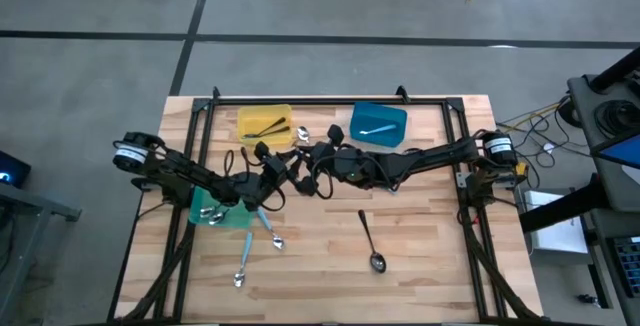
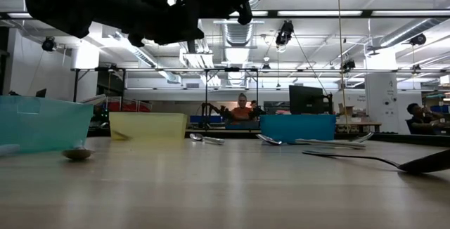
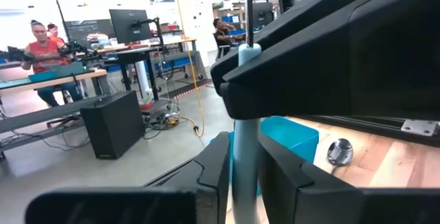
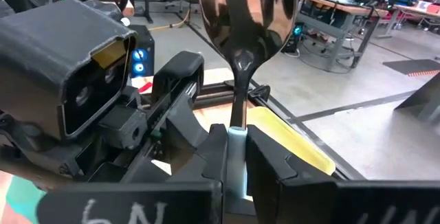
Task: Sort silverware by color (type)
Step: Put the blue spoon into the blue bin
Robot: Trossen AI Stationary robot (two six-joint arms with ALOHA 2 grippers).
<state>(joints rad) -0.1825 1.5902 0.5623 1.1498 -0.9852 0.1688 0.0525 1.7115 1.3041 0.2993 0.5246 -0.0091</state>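
Note:
One spoon with a light blue handle (image 3: 245,107) and a silver bowl (image 4: 247,11) is held in the air by both grippers. They meet over the table's middle, between the yellow bin (image 1: 264,122) and the blue bin (image 1: 379,124). My left gripper (image 1: 272,162) (image 3: 244,152) reaches in from the table's left and my right gripper (image 1: 308,156) (image 4: 236,152) from the right. Both are shut on the handle. Other spoons lie on the wood: two blue-handled ones (image 1: 268,228) (image 1: 243,261), a dark one (image 1: 368,241), and silver ones (image 1: 305,133) by the bins. My left gripper pinches the spoon's light blue handle (image 3: 245,172) between its two fingers, coming from the table's left. The spoon is lifted clear of the table. My right gripper pinches the same blue handle near its neck end (image 4: 236,138) between its two fingers, coming from the table's right. The silver bowl (image 4: 247,18) stands out beyond the fingertips.
A green bin (image 1: 215,209) with silver spoons sits under the left arm. The yellow bin holds dark utensils and the blue bin a light blue one. A black frame (image 1: 330,99) borders the table. Bare wood lies along the near edge (image 1: 440,266). People sit in the room beyond.

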